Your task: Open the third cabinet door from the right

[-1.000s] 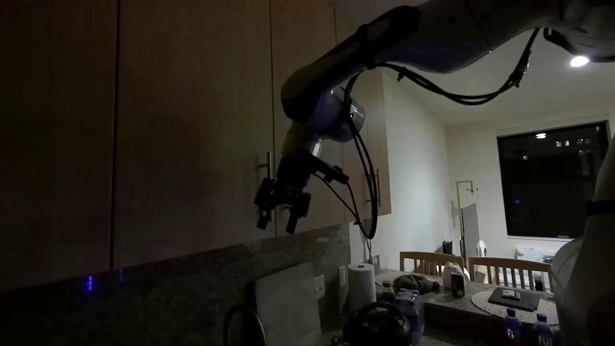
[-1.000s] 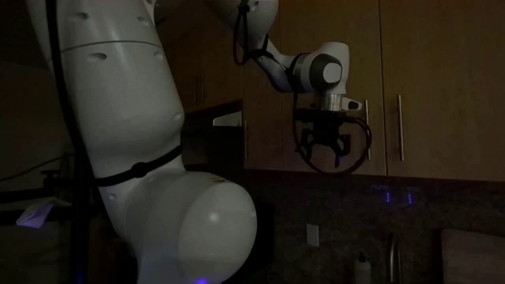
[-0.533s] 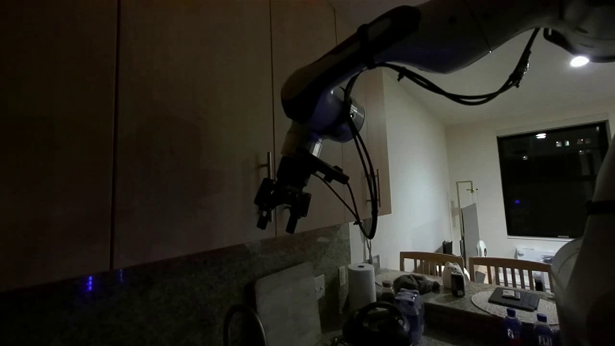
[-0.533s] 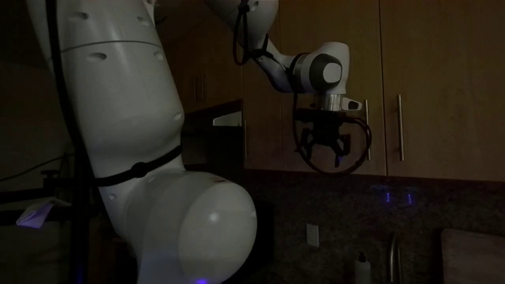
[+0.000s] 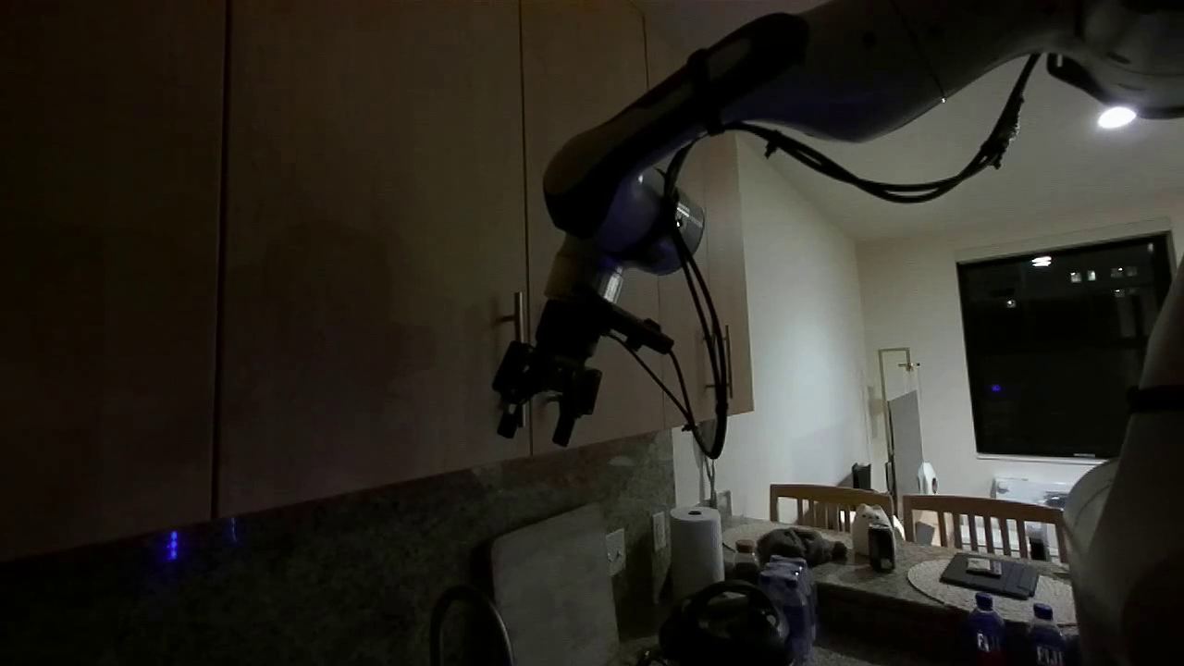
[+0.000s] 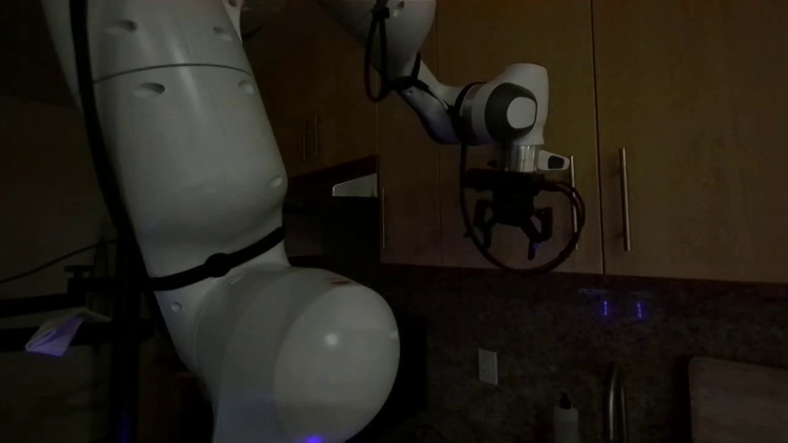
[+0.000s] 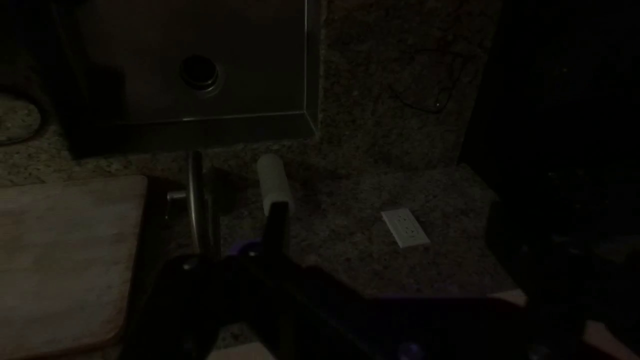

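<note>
- In an exterior view, a wide beige cabinet door point(image 5: 370, 185) hangs closed, a slim bar handle point(image 5: 519, 314) upright near its right edge.
- Lower down, an arched metal faucet point(image 5: 472, 599) rises before the granite backsplash point(image 5: 333, 555).
- The Robotiq gripper point(image 5: 535, 430) points downward in front of the seam beside the wide door; in both exterior views its jaws stand wide apart. Whether it touches a door, I cannot tell.
- Beneath it, a cutting board point(image 5: 555, 583) leans against the backsplash.
- The third cabinet door from the right point(image 5: 585, 65) adjoins the wide door on its right side, closed and partly covered by the gripper and the Franka arm point(image 5: 740, 74).
- An electrical outlet point(image 5: 615, 552), then an upright paper towel roll point(image 5: 696, 555).
- A rounded black object point(image 5: 726, 624), too dark to name, sits near plastic water bottles point(image 5: 790, 597).
- The tabletop point(image 5: 860, 580) carries a grey fluffy item point(image 5: 797, 546), a white figurine point(image 5: 865, 529) behind a dark can point(image 5: 882, 550), and a woven placemat point(image 5: 925, 583) with a flat dark object point(image 5: 994, 582) on it.
- Slatted wooden chairs point(image 5: 980, 505) stand behind the tabletop; two FIJI water bottles point(image 5: 1045, 640) show at the front.
</note>
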`<state>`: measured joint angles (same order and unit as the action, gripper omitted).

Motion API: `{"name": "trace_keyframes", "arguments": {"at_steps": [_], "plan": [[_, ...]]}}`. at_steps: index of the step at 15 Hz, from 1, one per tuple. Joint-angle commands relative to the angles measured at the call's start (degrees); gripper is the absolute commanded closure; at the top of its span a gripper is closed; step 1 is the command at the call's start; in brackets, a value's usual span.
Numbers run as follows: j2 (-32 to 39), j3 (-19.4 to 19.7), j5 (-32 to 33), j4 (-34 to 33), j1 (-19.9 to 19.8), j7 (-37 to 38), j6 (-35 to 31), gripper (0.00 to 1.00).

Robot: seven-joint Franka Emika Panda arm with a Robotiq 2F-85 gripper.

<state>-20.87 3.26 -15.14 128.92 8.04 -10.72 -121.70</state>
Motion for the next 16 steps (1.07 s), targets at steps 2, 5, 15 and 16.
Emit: {"name": "trace_keyframes", "arguments": {"at_steps": [2,5,15,16], "plan": [[2.3,0.0,-1.2,-3.6,-2.0,0.2,-4.0,0.00],[3.6,0.4,-0.2,-6.6,-3.0,-0.8,-6.4,0.00],[13.2,3.6,5.1,-23.1,-8.1,-3.1,2.8,0.00],[13.8,4.1,6.4,-24.7,-8.9,-3.9,6.8,0.00]]}}
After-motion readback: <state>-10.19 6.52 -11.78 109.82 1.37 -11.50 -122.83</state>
